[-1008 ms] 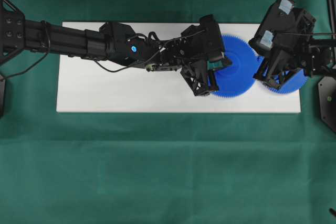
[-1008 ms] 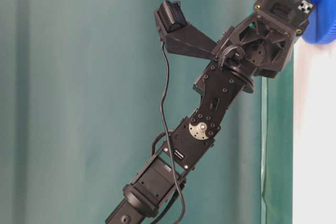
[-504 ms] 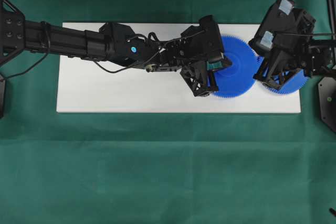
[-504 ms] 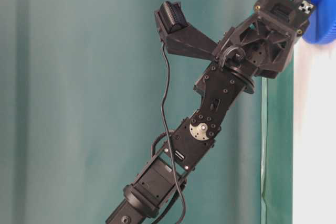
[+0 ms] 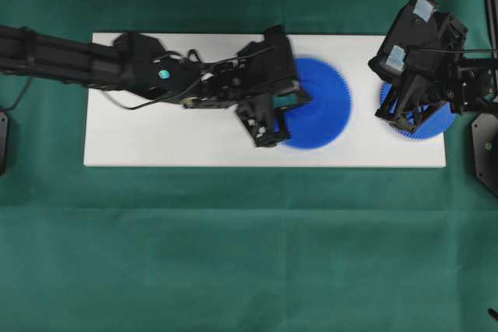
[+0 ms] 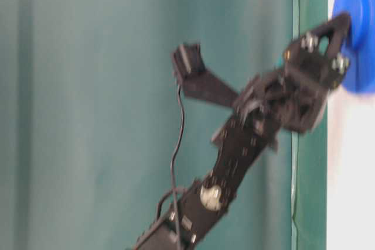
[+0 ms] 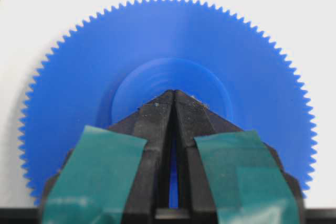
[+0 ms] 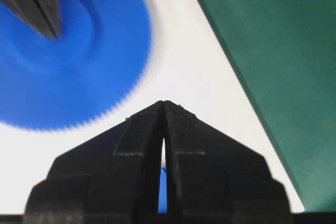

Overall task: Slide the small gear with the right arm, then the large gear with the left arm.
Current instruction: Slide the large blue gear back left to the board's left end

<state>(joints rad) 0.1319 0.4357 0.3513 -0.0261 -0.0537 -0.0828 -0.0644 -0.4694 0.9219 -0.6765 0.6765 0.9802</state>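
Note:
The large gear (image 5: 325, 103) lies flat near the middle of the white board (image 5: 171, 130), blurred by motion. My left gripper (image 5: 300, 100) is shut, its pointed tips pressed down on the gear's raised hub (image 7: 157, 80); the teal-padded fingers (image 7: 94, 177) meet at the left gripper's tip (image 7: 174, 93). The small gear (image 5: 433, 123) sits at the board's right end, mostly hidden under my right gripper (image 5: 400, 111), which is shut above it. In the right wrist view the right gripper (image 8: 164, 103) has a sliver of the small gear (image 8: 162, 192) showing through its slit, and the large gear (image 8: 68, 72) lies ahead.
Green cloth (image 5: 249, 254) surrounds the board, whose right edge (image 8: 210, 51) runs close to my right gripper. The board's left half is bare white. In the table-level view the left arm (image 6: 234, 150) leans over the large gear (image 6: 356, 4).
The left arm has pulled back to the left, dragging the large gear with it. A white gap now separates the two gears, which were meshed. The right arm has not moved.

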